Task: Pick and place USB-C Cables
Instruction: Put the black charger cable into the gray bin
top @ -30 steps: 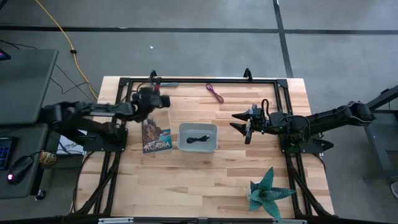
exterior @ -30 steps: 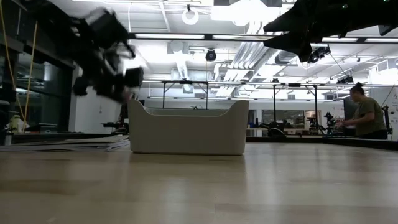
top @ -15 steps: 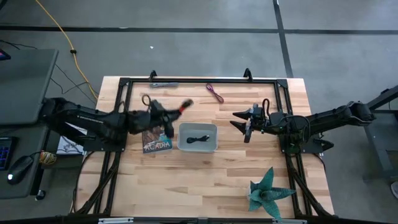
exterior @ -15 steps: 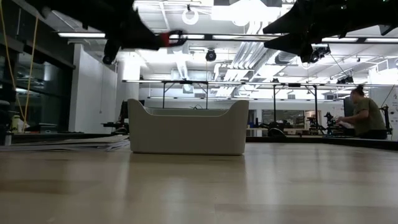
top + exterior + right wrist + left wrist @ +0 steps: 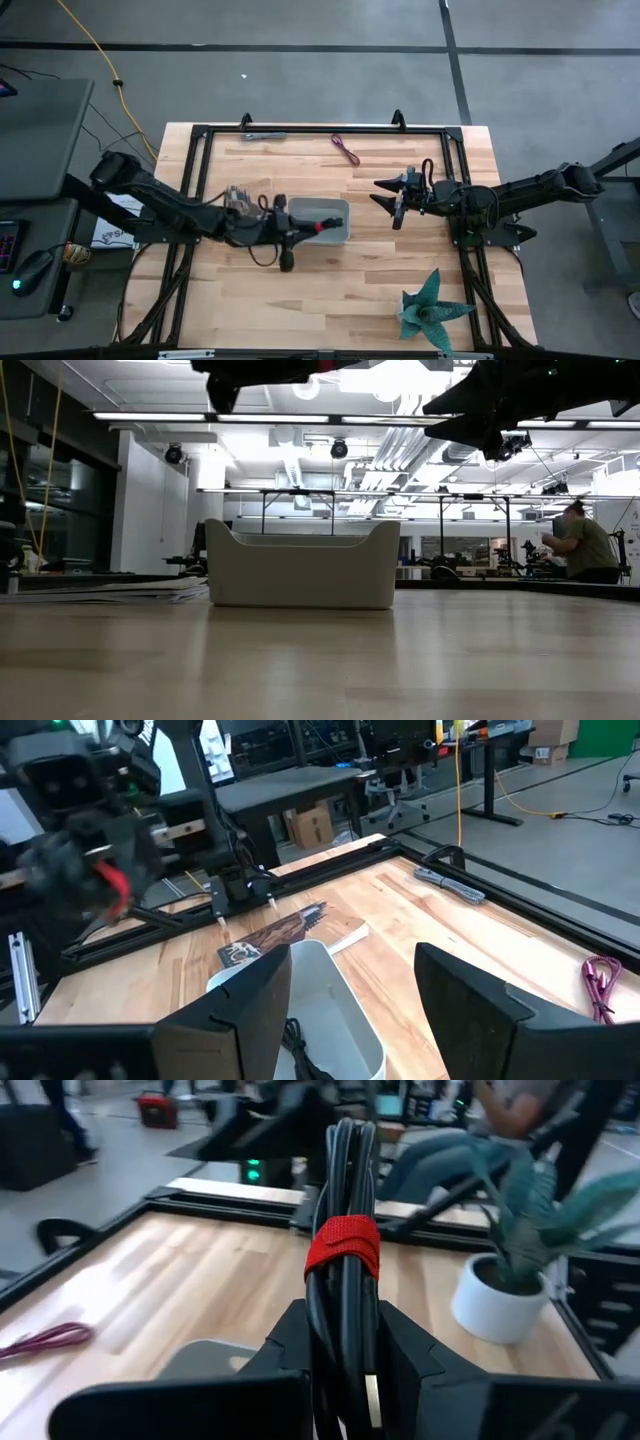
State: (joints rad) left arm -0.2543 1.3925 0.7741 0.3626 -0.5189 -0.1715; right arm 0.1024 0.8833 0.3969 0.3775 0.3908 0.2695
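Note:
The black-and-red cable [image 5: 343, 1230], a black bundle with a red strap, sits in my left gripper [image 5: 343, 1330], which is shut on it above the grey tray [image 5: 338, 208]. In the high view that gripper [image 5: 303, 229] is at the tray's near-left part. A black cable [image 5: 298, 1045] lies inside the tray [image 5: 335, 995]. The purple cable [image 5: 346, 149] and the grey cable [image 5: 262, 135] lie on the table near its far edge. My right gripper [image 5: 395, 203] hovers open to the right of the tray. My left gripper pinches the black-and-red cable between its two fingers [image 5: 290, 1342] at the bundle's lower part [image 5: 342, 1315], below the red strap [image 5: 343, 1245]. The fingers lie along the bundle, which sticks out beyond the fingertips. The cable is lifted clear, above the tray.
A book [image 5: 290, 933] lies left of the tray, mostly under my left arm in the high view. A potted plant [image 5: 430, 308] stands at the table's near right. A black frame [image 5: 300, 129] runs around the table. A person [image 5: 585, 540] works in the room behind.
My left gripper, shut on the black-and-red cable, has swung from the table's far-left area over the book toward the right and the near edge, turning as it went. It has risen, and is now at the tray. The right arm has kept still.

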